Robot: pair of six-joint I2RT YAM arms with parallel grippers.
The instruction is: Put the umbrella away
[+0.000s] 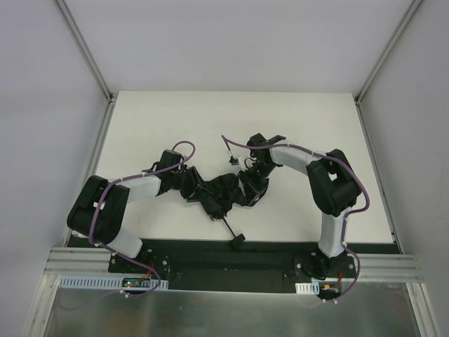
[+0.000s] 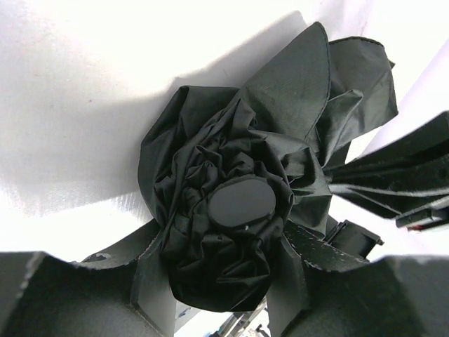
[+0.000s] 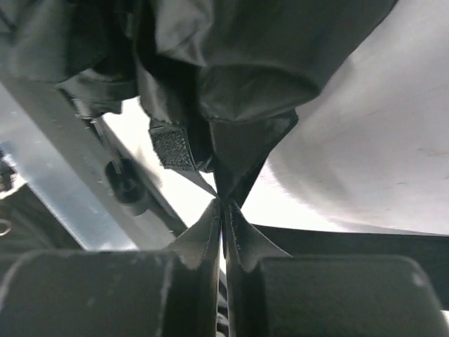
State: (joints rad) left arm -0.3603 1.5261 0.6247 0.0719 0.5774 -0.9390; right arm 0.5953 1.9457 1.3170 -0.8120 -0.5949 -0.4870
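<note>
The black umbrella [image 1: 219, 194] lies folded and bunched on the white table between the two arms. Its thin shaft [image 1: 227, 225] and small handle [image 1: 238, 240] point toward the near edge. My left gripper [image 2: 221, 284] is shut on the crumpled canopy [image 2: 210, 161] just behind the round end cap [image 2: 242, 201], one finger on each side. My right gripper [image 3: 223, 205] is shut, its tips pinching a point of canopy fabric [image 3: 242, 151] beside the velcro strap [image 3: 170, 149]. From above, the left gripper [image 1: 193, 188] and right gripper [image 1: 248, 188] flank the bundle.
A black base plate [image 1: 210, 247] and an aluminium rail [image 1: 231, 270] run along the table's near edge, just past the handle. White walls enclose the table [image 1: 175, 119] on three sides. The right gripper's body [image 2: 407, 175] shows close beside the canopy in the left wrist view.
</note>
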